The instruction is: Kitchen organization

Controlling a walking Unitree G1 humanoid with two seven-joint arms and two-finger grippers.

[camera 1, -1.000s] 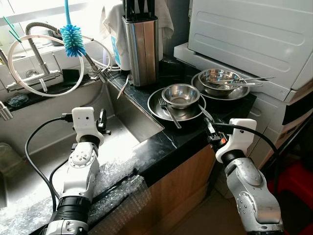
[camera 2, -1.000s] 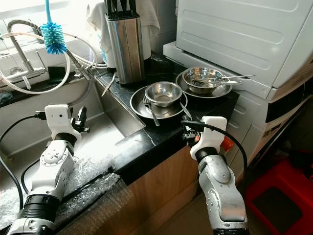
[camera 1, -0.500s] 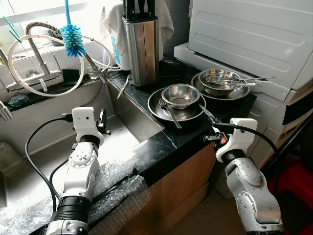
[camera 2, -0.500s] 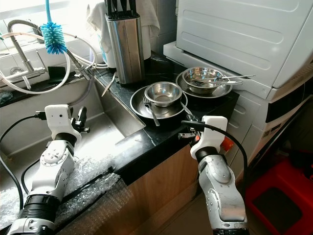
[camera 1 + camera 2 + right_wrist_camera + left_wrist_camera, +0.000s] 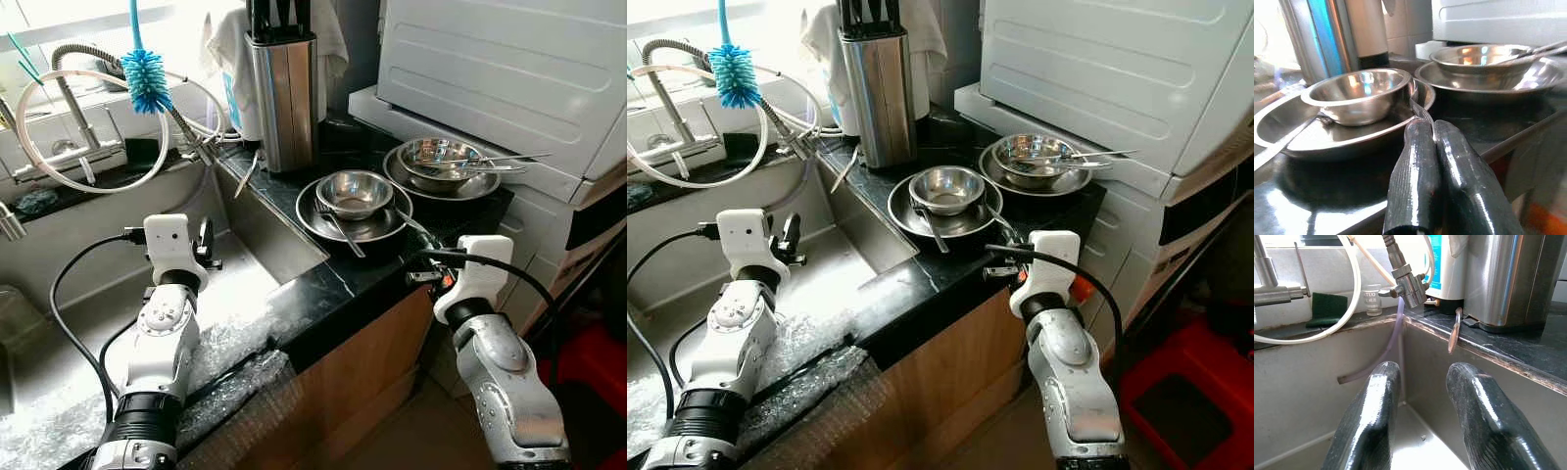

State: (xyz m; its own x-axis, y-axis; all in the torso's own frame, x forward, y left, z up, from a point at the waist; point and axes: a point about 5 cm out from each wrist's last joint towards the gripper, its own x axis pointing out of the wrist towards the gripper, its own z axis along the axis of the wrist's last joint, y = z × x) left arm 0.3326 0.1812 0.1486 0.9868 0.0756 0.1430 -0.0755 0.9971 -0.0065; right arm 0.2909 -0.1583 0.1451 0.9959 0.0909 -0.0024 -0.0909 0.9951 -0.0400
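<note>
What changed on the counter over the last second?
The right tool, shut on the utensil handle lying over the near plate's rim, shifted slightly at the counter edge. The small bowl on that plate slid a little towards the sink. The left tool stayed open over the sink; the far bowl and knife block did not move.

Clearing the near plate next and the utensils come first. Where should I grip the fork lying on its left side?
Take the fork by its handle end, which overhangs the near plate rim toward the robot. Come from the counter's front edge, fingers across the thin handle. Its tines sit against the bowl, so that end looks crowded.
</note>
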